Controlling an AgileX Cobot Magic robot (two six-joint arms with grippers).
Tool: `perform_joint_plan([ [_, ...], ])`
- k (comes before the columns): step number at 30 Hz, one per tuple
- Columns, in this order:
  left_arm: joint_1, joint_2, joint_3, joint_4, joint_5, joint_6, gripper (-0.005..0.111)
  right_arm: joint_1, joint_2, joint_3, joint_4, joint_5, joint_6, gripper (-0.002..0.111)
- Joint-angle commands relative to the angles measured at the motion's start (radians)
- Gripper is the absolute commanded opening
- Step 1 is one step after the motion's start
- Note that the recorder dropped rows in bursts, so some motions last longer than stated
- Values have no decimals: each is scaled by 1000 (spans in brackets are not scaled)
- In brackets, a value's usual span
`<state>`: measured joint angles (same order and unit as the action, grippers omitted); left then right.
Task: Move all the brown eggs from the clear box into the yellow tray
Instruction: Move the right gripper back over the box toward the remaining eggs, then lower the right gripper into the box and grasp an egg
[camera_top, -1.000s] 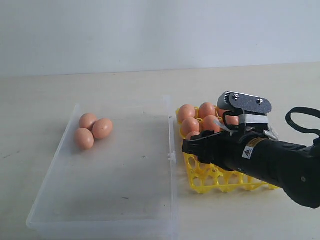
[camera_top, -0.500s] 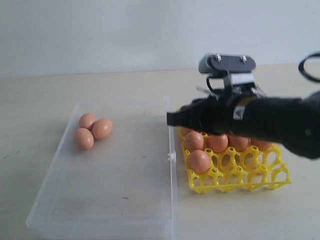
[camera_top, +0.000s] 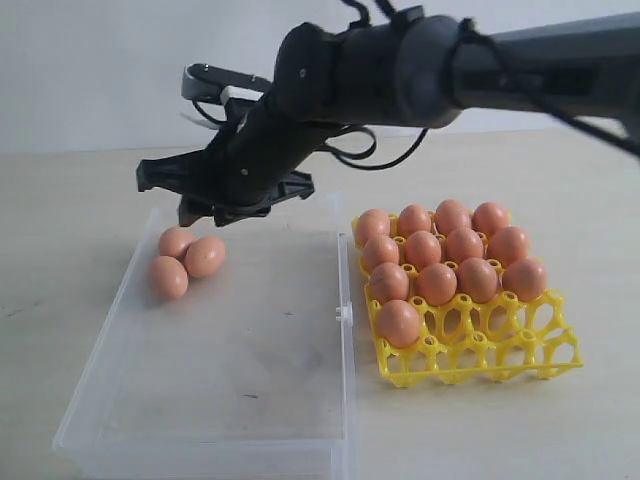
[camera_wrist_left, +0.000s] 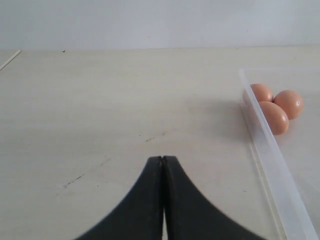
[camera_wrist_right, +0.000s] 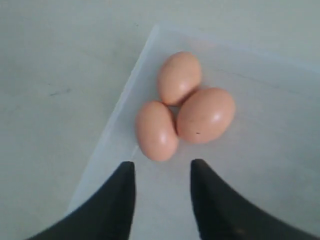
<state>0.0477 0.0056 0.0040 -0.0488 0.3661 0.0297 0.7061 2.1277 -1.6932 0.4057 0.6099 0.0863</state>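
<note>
**Three brown eggs lying in the clear box, right tool hanging open above them**

The right tool (camera_top: 205, 212) is showing as a dark mass in the exterior view, so its fingertips are hard to separate there. The right wrist view is settling it: the jaws are standing apart, gripping nothing, over the box floor just short of the eggs. The right arm is running out of the picture at the top right. Only the tips of the left tool (camera_wrist_left: 162, 165) are showing, pressed together over bare bench.

The three brown eggs (camera_top: 185, 260) are huddling, touching one another, in a far corner of the clear box (camera_top: 100, 370) (its near edge is being cut off by the frame). Thirteen more eggs are sitting in the yellow tray (camera_top: 500, 350) just beside the box; its front cells are standing open.

The pale beige bench (camera_top: 560, 180) is carrying faint scuffs, and a plain whitish wall (camera_top: 80, 70) is rising behind it.
</note>
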Motion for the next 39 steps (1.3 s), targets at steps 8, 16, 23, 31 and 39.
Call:
perform_joint_plan([
  [8, -9, -6, -4, -6, -12, 0, 0, -12, 233, -213, -79, -28, 260, 67],
  [16, -9, -6, -4, -6, -12, 0, 0, -24, 297, -245, -95, -42, 280, 67],
  [23, -9, -6, -4, -6, -12, 0, 0, -24, 364, -321, -88, 10, 280, 64],
  [31, -9, -6, -4, -6, -12, 0, 0, -25, 335, -332, -113, 57, 241, 0],
  [39, -9, -6, -4, -6, -12, 0, 0, -25, 59, -30, -273, -261, 88, 0],
])
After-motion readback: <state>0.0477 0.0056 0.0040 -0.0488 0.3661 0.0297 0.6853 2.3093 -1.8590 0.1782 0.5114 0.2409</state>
